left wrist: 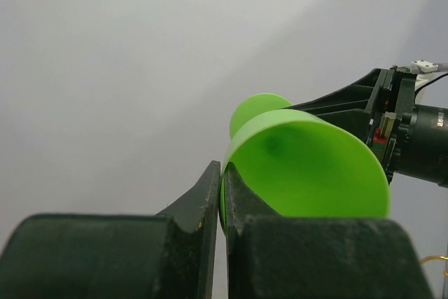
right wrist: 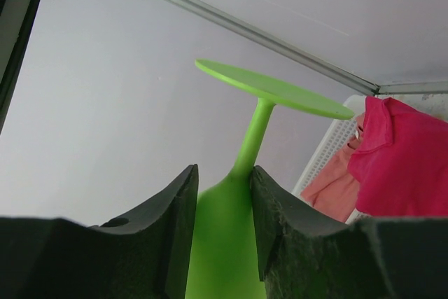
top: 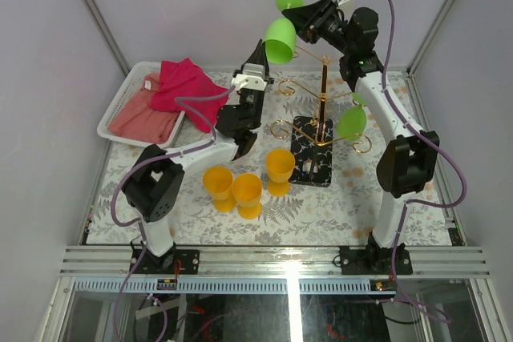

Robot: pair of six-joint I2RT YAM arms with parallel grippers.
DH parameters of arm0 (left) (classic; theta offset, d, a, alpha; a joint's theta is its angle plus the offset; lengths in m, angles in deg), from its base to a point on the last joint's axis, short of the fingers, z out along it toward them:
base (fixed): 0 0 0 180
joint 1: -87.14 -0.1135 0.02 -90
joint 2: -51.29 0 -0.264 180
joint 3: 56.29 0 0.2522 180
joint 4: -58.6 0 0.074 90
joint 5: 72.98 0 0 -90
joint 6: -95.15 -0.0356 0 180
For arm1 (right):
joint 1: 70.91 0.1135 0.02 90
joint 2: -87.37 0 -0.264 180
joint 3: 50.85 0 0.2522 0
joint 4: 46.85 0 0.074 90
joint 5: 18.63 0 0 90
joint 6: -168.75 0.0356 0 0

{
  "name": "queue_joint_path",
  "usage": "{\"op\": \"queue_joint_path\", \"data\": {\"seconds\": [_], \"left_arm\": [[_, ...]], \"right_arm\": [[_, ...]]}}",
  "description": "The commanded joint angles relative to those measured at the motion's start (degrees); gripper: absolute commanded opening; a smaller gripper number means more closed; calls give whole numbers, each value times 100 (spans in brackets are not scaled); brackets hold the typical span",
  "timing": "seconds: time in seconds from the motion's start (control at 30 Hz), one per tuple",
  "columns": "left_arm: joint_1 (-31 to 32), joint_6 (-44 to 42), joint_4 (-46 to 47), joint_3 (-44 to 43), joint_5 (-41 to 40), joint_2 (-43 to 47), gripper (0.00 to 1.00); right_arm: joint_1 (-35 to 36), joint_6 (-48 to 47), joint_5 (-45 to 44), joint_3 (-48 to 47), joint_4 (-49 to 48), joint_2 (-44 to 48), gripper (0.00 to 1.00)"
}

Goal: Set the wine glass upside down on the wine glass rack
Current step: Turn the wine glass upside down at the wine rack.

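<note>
Right gripper: fingers closing on the wine glass where bowl meets stem, foot uppermost.
Left gripper: jaws narrow, seemingly pinching the bowl's rim.
Glass: aloft, above and left of the wine glass rack.
Second green glass: hung on the rack's right side.
Yellow goblets: three, left of the rack's base.

- Light was bright and even, coming from above; the walls showed no hard shadow.
- A white glare streak crossed the pane at the near edge.
- In the wrist views the left fingers and right fingers were dark and blurred, and the glass looked soft-edged up close.
</note>
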Motion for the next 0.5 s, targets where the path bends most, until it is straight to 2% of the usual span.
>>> {"op": "queue_joint_path", "data": {"seconds": [0.0, 0.13, 0.3, 0.47], "left_arm": [[71, -164, 455, -322, -100, -126, 0], [92, -227, 459, -384, -125, -184, 0], [120, -268, 431, -378, -98, -185, 0], [151, -377, 444, -70, -67, 21, 1]], "right_arm": [[86, 63, 359, -333, -330, 17, 38], [86, 70, 391, -368, -321, -2, 30], [86, 9, 336, -454, -303, -36, 11], [86, -864, 147, -1108, 345, -191, 3]]}}
